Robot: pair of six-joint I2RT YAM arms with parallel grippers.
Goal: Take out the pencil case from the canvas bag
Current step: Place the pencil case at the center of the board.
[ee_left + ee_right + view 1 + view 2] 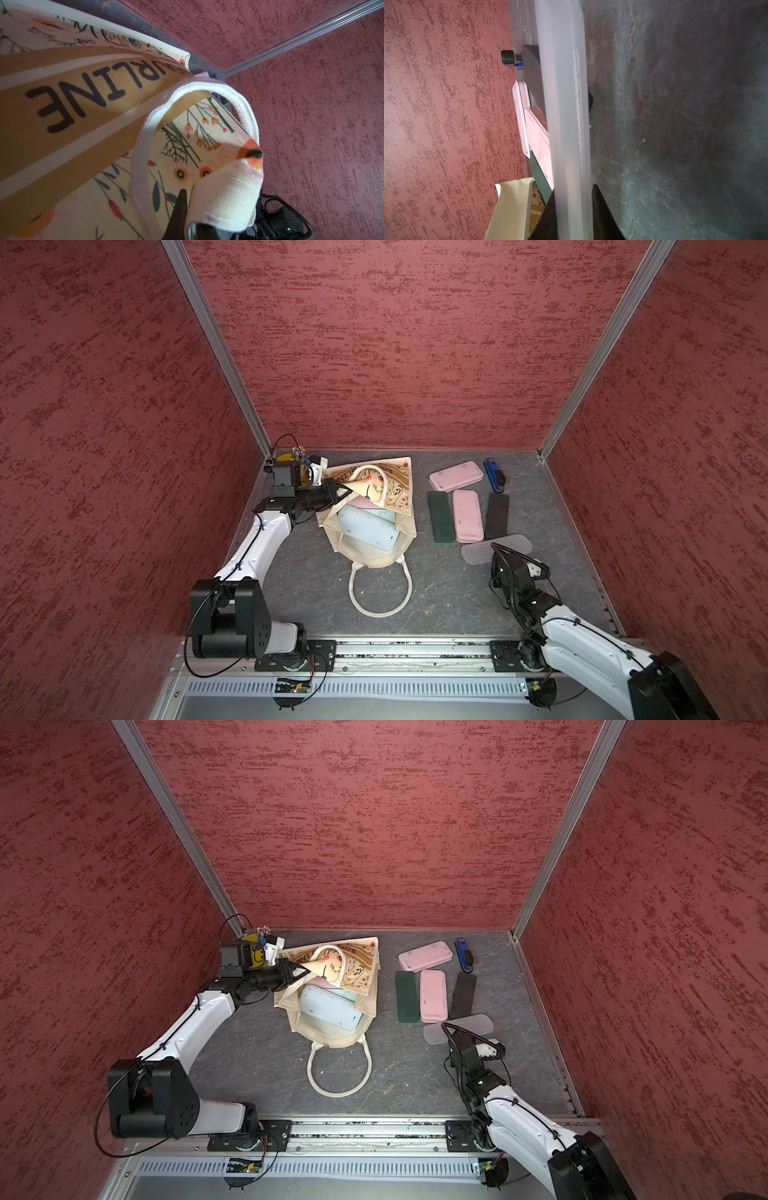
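My left claw [337, 490] is pinched tight on a fold of cloth at the rim of the big cream canvas bag with flowers and a tan word band [365, 559]. It holds that side of the mouth up. Just beside this claw, a bit lower and toward my right, the flat light blue pencil case with round corners [368, 529] lies inside the open bag. Its long side runs on a slant, from the far end near my left claw to the near end by the bag's right wall. The bag's thick white handle loop [380, 593] lies on the grey stone-look table [449, 601] and points at my base. My right claw [496, 549] is well apart from the bag, on my right. It grips a frosted see-through plastic pencil case [513, 542] across its thin width, one finger on each side. That case runs sideways, just beside a long pink case [467, 514]. I cannot tell if it touches the table.
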